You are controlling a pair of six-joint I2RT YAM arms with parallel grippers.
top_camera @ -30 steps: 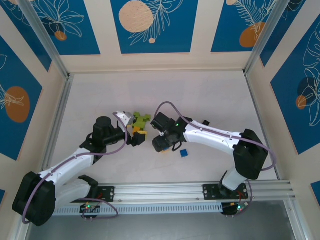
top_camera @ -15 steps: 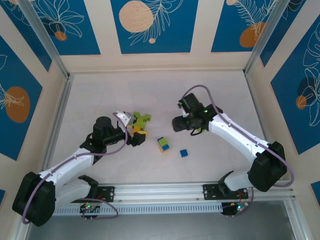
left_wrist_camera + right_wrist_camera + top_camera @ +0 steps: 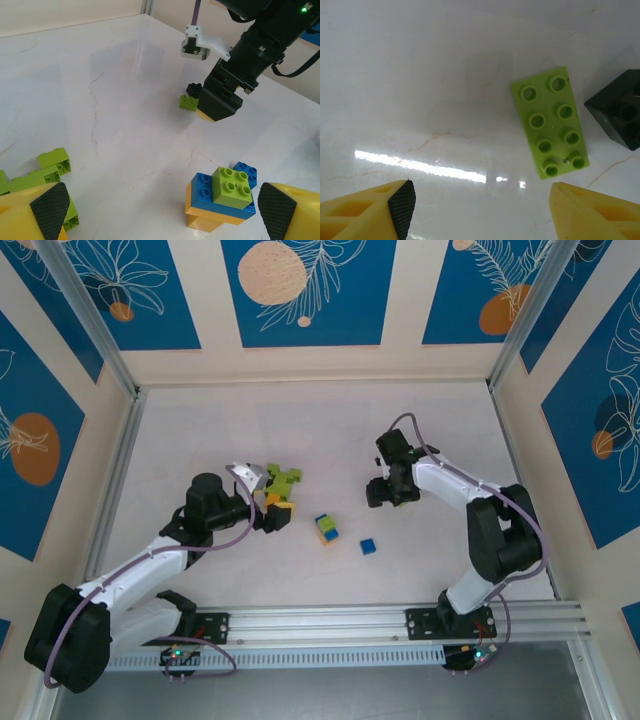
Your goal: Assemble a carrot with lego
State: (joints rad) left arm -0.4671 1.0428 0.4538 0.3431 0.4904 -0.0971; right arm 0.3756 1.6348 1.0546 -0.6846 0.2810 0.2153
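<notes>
- While the right gripper (image 3: 480, 212) hangs wide and empty over the table (image 3: 420, 60), a lime green brick (image 3: 550, 122) lies skewed below it, nearer one finger, with a black brick (image 3: 618, 115) just beside.
- My worry is that closing from here could nudge or spin the lime green brick, or catch the black brick too.
- Across the table, the left gripper (image 3: 162, 217), also wide and empty, faces the orange-blue-green stack (image 3: 220, 197); a green cluster (image 3: 50, 165) sits by its other finger.
- Not every brick lies loose on the table.
</notes>
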